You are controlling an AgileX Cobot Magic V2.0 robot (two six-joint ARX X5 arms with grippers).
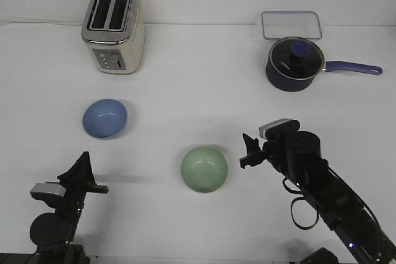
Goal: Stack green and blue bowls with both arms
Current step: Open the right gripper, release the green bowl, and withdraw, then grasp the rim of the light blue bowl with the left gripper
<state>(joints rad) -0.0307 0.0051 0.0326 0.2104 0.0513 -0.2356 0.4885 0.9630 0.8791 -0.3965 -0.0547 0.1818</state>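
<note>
- Glossy glaze on both bowls, front view: green bowl point(204, 169) sits upright on the white worktop point(204, 85) near centre; blue bowl point(105, 118) upright, well apart to its left and further back. Nothing stacked yet.
- Right end effector point(247, 151) is well above the worktop, to the right of the green bowl, apparently not touching. Fingers seen end-on; partly open. Nothing in it.
- Left end effector point(85, 160) is near the front edge, in front of the blue bowl, clear of it. Fingers look close together, but cannot tell for sure. Nothing held.
- Risk: a thin, slick rim could slip from a pointed pinch, or a sideways approach could shove the green bowl away instead of gripping it.
- Risk: both arms meeting over one bowl may collide; sequencing needed.
- Risk: a tilted release would seat the upper bowl crooked or tip it off.
- Toaster point(114, 29), saucepan point(295, 63) and clear container point(291, 26) stand at the back, unlikely to interfere.
</note>
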